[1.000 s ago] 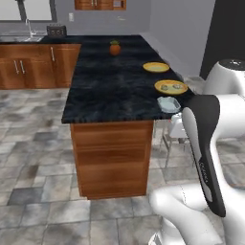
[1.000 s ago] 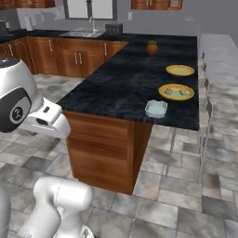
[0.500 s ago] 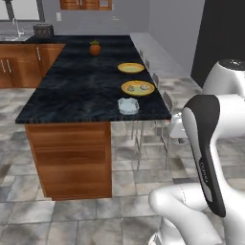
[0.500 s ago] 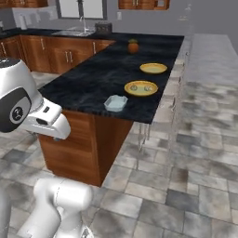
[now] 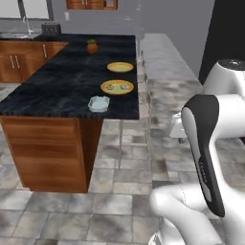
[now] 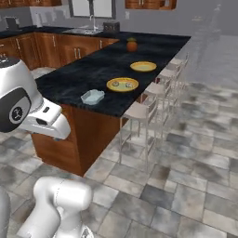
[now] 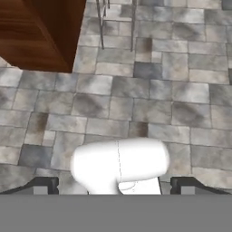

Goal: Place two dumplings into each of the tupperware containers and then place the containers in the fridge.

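My black counter (image 5: 62, 88) on its wooden base carries a pale-blue tupperware container (image 5: 99, 103) near the front edge, two yellow plates (image 5: 117, 87) farther back, and an orange plant pot at the far end.

tupperware container (image 5: 99, 103) on counter (image 5: 57, 91) near its edge; two plates (image 5: 117, 87) behind it; stools (image 6: 139, 114) alongside

Desk (image 5: 57, 91) left half bare, wide room | right edge crowded: tray (image 5: 99, 103), two plates (image 5: 117, 87) | stools (image 6: 139, 114) fence that side | tiled floor (image 7: 149, 90) open
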Tool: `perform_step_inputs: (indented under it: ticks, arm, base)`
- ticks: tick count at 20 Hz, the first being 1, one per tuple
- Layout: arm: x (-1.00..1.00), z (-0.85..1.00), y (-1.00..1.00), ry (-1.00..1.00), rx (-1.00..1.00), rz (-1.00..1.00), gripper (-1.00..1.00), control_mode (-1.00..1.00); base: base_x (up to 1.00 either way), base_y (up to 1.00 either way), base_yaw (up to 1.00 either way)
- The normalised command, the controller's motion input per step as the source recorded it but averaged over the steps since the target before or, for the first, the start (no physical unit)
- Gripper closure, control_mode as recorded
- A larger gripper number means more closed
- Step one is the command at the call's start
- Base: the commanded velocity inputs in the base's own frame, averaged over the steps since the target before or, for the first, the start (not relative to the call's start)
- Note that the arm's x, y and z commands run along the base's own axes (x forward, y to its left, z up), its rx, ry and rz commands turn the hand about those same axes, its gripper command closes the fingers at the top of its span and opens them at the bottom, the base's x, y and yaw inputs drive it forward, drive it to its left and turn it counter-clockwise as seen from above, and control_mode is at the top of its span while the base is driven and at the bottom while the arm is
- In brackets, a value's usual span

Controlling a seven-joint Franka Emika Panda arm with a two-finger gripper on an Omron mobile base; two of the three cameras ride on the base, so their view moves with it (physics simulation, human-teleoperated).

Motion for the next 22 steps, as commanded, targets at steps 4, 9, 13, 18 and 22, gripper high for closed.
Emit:
perform_step_inputs:
  ticks: [4,9,13,18,22]
  arm:
    - [0.0,0.0,0.0,0.0,0.0,0.0,-1.0,1.0]
    - [0.0,0.0,0.0,0.0,0.0,0.0,-1.0,1.0]
    - [0.0,0.0,0.0,0.0,0.0,0.0,-1.0,1.0]
    - [0.0,0.0,0.0,0.0,0.0,0.0,-1.0,1.0]
    - [0.0,0.0,0.0,0.0,0.0,0.0,-1.0,1.0]
  base:
    - [0.0,-1.0,0.52]
    - [0.0,-1.0,0.58]
    - [0.0,-1.0,0.63]
    - [0.0,-1.0,0.63]
    - [0.2,-1.0,0.62]
